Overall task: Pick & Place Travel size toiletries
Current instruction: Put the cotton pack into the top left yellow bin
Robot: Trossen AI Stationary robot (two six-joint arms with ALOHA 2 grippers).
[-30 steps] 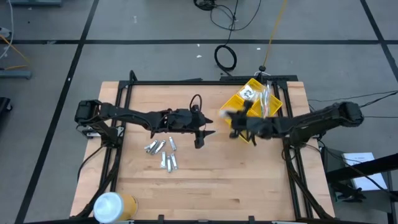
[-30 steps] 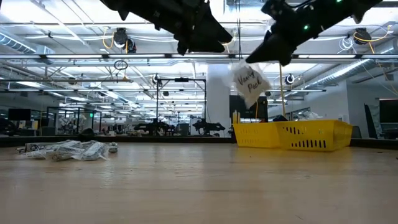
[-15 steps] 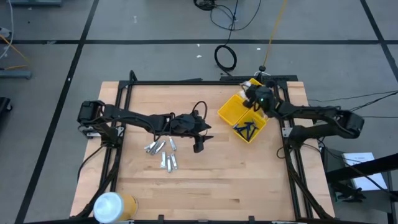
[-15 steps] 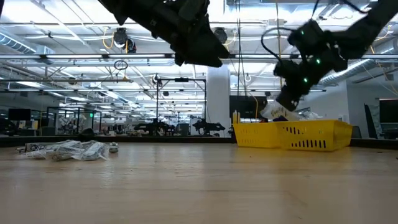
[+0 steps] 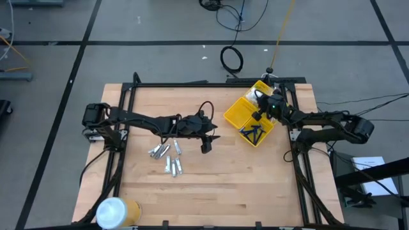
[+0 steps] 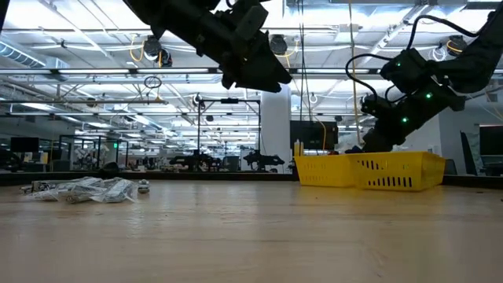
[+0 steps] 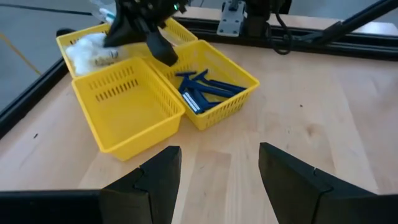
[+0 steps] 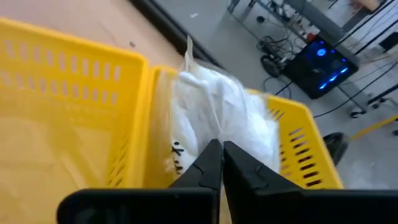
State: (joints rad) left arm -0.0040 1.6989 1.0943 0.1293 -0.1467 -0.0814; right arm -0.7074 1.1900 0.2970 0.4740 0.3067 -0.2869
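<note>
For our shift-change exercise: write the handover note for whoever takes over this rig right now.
Right gripper: shut on a white packet, lowered into the yellow bin's far compartment.
Left gripper: open, empty, hovering mid-table.
Done: blue comb-like pieces in one compartment, white packets in another; one compartment is empty.
Left: release the packet; silvery tubes wait on the table.

A yellow compartmented plastic bin (image 5: 238, 115) sits near the table's (image 5: 217, 185) far right corner. Small silvery tubes (image 5: 167, 158) lie left of centre. A big white-and-yellow cylinder (image 5: 115, 211) lies at the near left corner.
</note>
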